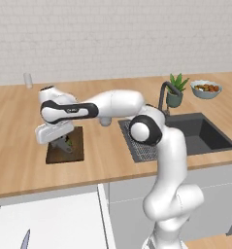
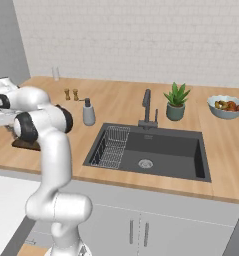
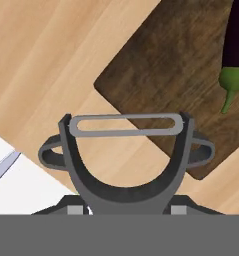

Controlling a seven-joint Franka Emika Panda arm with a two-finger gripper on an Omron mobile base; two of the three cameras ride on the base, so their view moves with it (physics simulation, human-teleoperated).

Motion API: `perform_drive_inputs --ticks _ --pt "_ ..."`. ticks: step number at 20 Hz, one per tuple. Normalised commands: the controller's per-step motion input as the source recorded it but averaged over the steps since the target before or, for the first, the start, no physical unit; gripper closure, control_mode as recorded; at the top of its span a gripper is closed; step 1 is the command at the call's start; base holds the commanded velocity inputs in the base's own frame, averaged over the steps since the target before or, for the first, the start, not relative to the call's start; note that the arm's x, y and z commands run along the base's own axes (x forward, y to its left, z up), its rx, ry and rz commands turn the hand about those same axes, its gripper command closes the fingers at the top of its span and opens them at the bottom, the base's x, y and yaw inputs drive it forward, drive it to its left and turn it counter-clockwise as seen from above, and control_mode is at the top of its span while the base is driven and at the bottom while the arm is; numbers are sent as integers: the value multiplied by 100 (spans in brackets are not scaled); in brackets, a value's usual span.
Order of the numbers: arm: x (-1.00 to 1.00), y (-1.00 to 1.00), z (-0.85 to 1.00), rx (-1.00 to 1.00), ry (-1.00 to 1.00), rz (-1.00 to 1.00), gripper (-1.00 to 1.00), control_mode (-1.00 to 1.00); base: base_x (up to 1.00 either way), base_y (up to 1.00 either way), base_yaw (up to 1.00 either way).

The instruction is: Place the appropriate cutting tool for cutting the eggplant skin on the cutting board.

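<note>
Your white arm reaches out to the left over the light wooden tabletop [image 1: 20, 160], and your hand [image 1: 64, 144] hangs just above the dark brown rectangular wooden cutting board [image 1: 76, 151]. In the hand view you can see what you carry: the small grey metal Y-shaped peeler [image 3: 126, 152], its forked head pointing away from the camera with the slotted blade bar across the top. Your hand is pinched on the peeler's lower stem, the jaws drawn in tight against it.

Beyond the peeler, the corner of the board cuts across the hand view; the blade bar straddles the board's edge, its left part over bare tabletop, while the right arm of the fork overlaps the board. The dark purple eggplant with the green stem end [image 3: 236, 50] lies on the board at the upper right of that view, well apart from the peeler.

Off to the right you have the dark sink [image 1: 205, 133] with a wire drying rack [image 2: 111, 147] at its left side, a black tap [image 2: 148, 107], a potted green plant [image 2: 176, 102], a bowl of fruit [image 2: 227, 106] and a grey soap dispenser [image 2: 88, 112]. A pale blade tip [image 3: 2, 169] pokes into the hand view's left edge, over a white surface.
</note>
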Motion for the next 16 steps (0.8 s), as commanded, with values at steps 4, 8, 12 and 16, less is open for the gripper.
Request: perform_drive_inputs --ticks 4,8,12,16 --pt "42 0 -44 0 1 -6 100 -100 0 0 0" --pt "23 -7 -57 0 2 -3 100 -100 0 0 0" --pt "22 -15 -60 0 1 -2 100 -100 0 0 0" --pt "26 -6 -44 0 5 -1 100 -100 0 0 0"
